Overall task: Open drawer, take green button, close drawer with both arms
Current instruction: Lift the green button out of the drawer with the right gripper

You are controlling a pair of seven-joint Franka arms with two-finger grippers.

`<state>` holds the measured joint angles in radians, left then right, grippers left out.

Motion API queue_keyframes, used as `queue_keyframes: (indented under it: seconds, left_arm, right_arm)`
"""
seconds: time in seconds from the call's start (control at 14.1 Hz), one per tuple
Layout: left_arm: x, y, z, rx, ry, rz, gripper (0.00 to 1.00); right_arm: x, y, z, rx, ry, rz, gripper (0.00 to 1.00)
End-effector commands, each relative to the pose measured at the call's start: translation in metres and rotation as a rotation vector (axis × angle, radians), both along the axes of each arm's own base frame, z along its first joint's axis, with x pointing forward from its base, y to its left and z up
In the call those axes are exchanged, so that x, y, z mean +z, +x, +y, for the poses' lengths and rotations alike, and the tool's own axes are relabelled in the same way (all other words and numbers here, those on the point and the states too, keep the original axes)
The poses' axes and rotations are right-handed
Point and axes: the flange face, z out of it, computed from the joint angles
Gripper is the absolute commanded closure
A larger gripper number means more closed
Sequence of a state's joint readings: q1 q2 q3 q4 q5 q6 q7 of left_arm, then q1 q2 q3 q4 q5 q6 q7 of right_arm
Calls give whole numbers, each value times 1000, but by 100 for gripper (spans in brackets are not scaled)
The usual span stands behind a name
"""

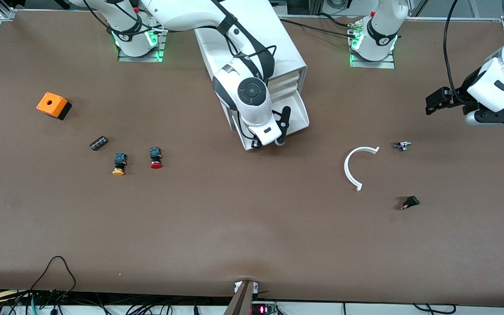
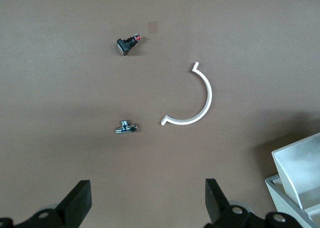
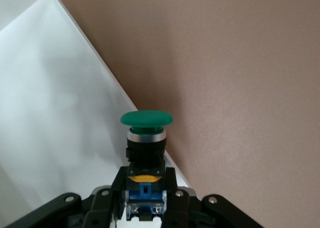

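While the right gripper bends down over the open white plastic drawer, pinching the round green button, the left gripper waits wide open.

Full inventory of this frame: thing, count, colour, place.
cabinet: 1, white, between the arm bases
drawer: 1, white, pulled open at the cabinet's front
green button: 1, in the right gripper, over the drawer
yellow button: 1, toward the right arm's end
red button: 1, beside the yellow button
orange box: 1, toward the right arm's end
dark block: 1, near the yellow button
white arc: 1, toward the left arm's end
metal part: 1, silver, beside the arc
black part: 1, nearer the camera than the metal part
right gripper: shut on the green button
left gripper: open, waiting over the left arm's end of the table
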<state>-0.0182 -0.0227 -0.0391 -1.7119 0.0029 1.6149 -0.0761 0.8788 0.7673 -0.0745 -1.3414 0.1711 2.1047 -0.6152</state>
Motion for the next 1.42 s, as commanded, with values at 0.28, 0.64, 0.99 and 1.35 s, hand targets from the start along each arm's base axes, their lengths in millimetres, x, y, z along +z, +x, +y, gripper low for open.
queue_keyframes:
  seconds: [0.28,0.64,0.99,1.35]
  left_arm:
    - [7,2,0,-1,10,6,0]
    - [5,-1,-1,11,11,29,0]
    - [-16,0,-2,77,23,106,0]
    - [-81,30,-26,211,-83,191,0]
  right_arm:
    - [34,-1,7,21,11,27,78]
    - [54,0,8,21,28,7,78]
    - [104,13,4,12,63,-44,78]
    - [142,36,-26,-39,75,-77,78]
